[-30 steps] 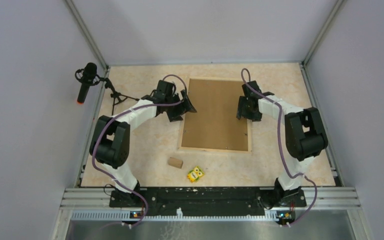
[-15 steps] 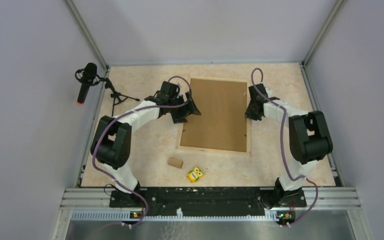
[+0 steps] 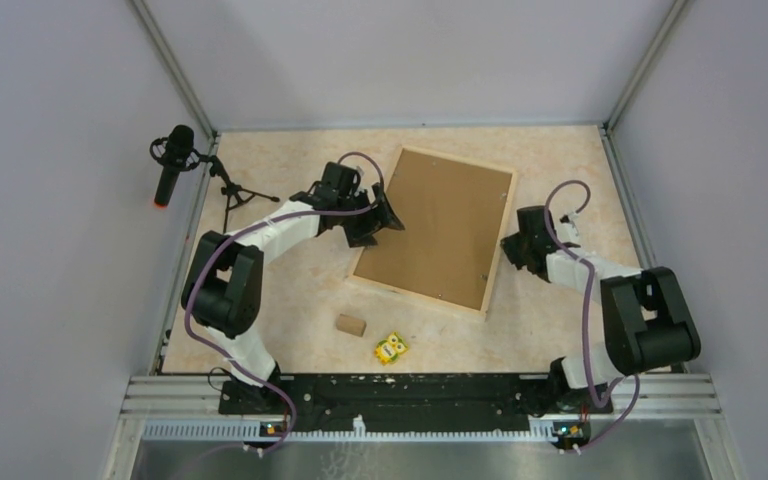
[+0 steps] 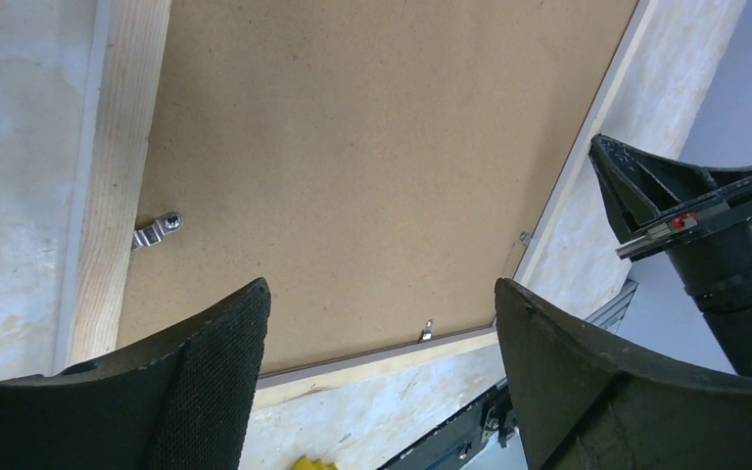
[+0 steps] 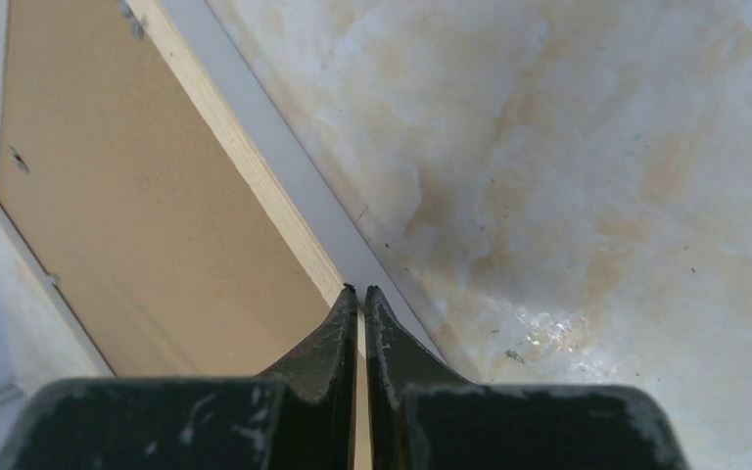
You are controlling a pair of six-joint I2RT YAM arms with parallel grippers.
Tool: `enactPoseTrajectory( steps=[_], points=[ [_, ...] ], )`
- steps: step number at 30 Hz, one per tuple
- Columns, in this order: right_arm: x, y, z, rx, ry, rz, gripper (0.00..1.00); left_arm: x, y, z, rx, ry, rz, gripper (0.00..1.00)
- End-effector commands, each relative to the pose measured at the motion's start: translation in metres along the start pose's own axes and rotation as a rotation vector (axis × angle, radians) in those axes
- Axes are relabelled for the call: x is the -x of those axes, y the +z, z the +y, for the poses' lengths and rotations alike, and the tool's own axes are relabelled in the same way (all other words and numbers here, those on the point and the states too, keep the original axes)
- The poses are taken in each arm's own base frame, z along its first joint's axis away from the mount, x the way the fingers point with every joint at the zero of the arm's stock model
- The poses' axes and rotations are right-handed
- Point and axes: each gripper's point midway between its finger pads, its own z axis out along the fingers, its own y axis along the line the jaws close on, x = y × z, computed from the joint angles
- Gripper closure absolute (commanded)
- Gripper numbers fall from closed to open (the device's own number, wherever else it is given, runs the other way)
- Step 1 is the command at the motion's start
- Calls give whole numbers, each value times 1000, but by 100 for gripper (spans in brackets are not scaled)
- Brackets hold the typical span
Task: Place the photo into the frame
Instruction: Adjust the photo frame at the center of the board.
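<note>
Since half a second ago the frame (image 4: 117,176) has swung clockwise on the surface (image 3: 550,160). It now lies skewed, back up, with the brown backing board (image 3: 438,225) showing and its far corner turned toward the right. My right end effector (image 5: 362,294) has drawn back toward me and is at the outer side of the frame's right rail, fingers closed with nothing between them. My left end effector (image 4: 380,289) has hardly shifted; it hangs spread wide over the frame's left edge. The wooden block (image 3: 350,325) and yellow owl toy (image 3: 391,348) have stayed near the front edge.
</note>
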Motion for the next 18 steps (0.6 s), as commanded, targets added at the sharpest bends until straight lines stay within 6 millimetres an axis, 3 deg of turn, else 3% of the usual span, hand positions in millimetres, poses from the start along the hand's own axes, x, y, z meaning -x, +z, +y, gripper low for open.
enactPoseTrajectory(
  steps=[1, 4, 8, 13, 15, 18],
  points=[
    [-11, -6, -45, -131, 137, -22, 100, 1, -1, -5, -11, -15, -10, 12],
    [-6, -9, -38, -105, 106, -32, 100, -5, -1, -1, 1, -56, 5, 12],
    [3, -10, -17, -75, -121, -26, 99, -19, -4, -8, 11, -63, -3, 11],
    [12, -16, 5, -5, -459, 7, 67, -54, -10, -21, 25, -77, -22, 10],
    [11, -19, 9, 16, -548, 33, 60, -70, -14, -21, 6, -127, -28, 9],
    [11, -22, 13, 33, -630, 62, 50, -78, -22, -19, -1, -171, -73, 5]
  ],
)
